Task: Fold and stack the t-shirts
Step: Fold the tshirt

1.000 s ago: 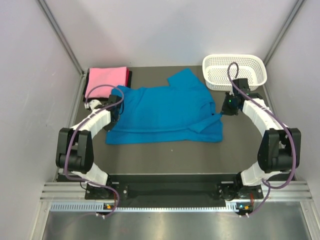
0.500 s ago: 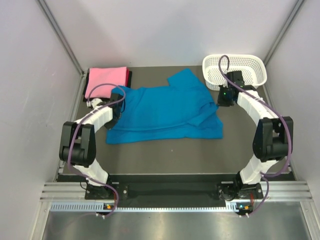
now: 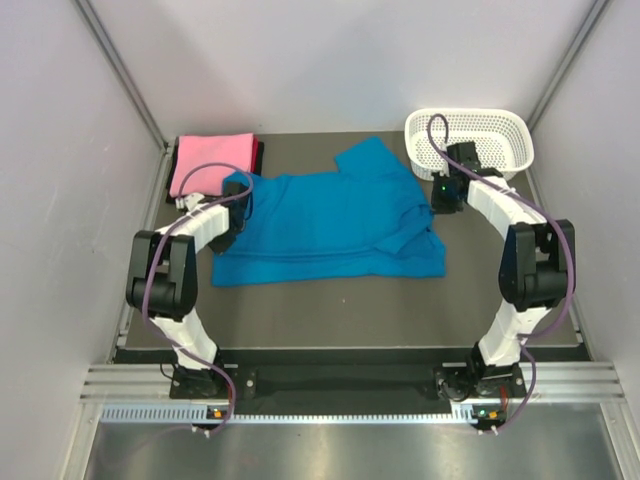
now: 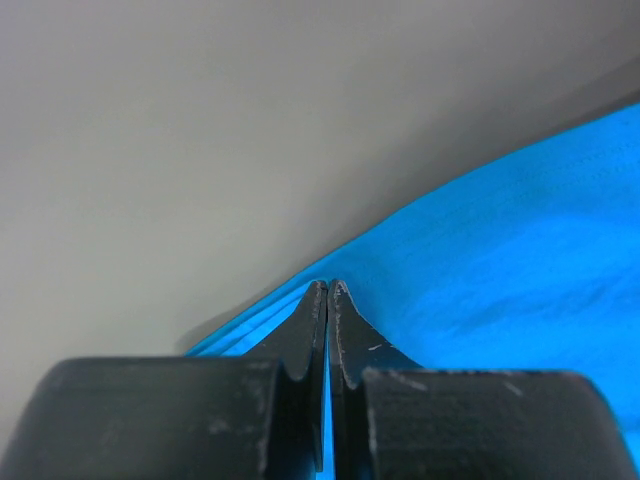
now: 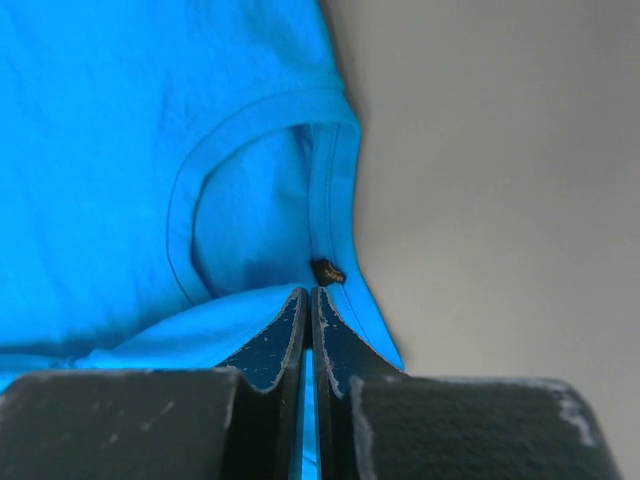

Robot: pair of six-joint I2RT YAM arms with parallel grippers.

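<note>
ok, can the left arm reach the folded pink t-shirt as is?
Probably yes: the folded pink cloth t-shirt lies just beyond the left gripper, nothing between. But that gripper is shut on the turquoise-blue cloth t-shirt's edge, so it must let go first.

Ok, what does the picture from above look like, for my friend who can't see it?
A bright blue t-shirt lies across the middle of a dark table, with the left gripper and right gripper pinching its two side edges. A folded pink t-shirt sits at the back left and a white basket at the back right.
</note>
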